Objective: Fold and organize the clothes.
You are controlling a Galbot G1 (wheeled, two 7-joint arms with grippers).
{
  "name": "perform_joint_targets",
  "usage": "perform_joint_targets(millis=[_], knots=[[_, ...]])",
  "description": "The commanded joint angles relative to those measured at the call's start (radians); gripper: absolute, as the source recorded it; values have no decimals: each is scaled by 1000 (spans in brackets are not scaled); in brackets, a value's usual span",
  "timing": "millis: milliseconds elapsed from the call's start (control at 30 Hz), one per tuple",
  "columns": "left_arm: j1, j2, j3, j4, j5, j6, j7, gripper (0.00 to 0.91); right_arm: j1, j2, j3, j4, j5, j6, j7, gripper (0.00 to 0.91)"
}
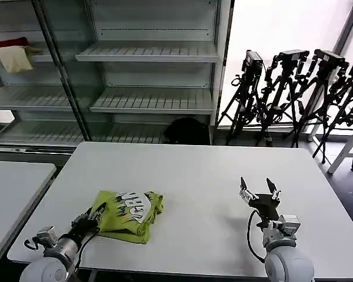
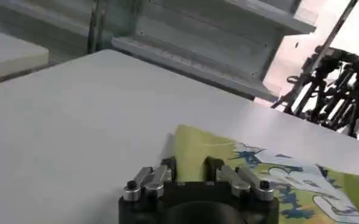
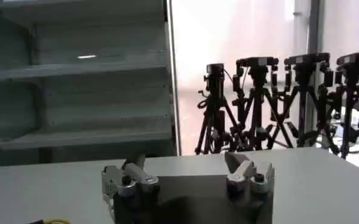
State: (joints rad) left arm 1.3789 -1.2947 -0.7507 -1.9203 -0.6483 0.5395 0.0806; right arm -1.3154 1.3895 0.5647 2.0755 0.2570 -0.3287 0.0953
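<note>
The T-shirt (image 1: pixel 128 215) is folded into a compact bundle near the table's (image 1: pixel 200 176) front left edge. The left gripper (image 1: pixel 92 220) is positioned at its corner, fingers slightly parted, nothing held. The right gripper (image 1: pixel 259 191) is raised, wide open, empty. Only tidying appears left.

Lime yellow-green T-shirt (image 1: pixel 128 214) lies bunched in a rough fold (white graphic up) near the table's front-left edge.

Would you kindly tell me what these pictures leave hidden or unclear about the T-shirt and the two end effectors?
- T-shirt: printed lettering creased by folds in the head view, cut off by the frame edge in the left wrist view.
- Left end effector: whether it touches the cloth is unclear.
- Right end effector: open above the table, holding nothing.
</note>
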Motion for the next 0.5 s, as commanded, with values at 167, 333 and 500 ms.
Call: perform_joint_targets(millis=[167,333,500], knots=[[0,-4,1,-6,-32,-57,-7,10,0,-4,6,-5,3,3,2,907],[5,7,-59,-44,98,-169,43,0,0,-9,14,-7,11,6,2,907],[4,109,-184,-54,186,-196,80,0,0,-14,18,-20,23,17,3,907]])
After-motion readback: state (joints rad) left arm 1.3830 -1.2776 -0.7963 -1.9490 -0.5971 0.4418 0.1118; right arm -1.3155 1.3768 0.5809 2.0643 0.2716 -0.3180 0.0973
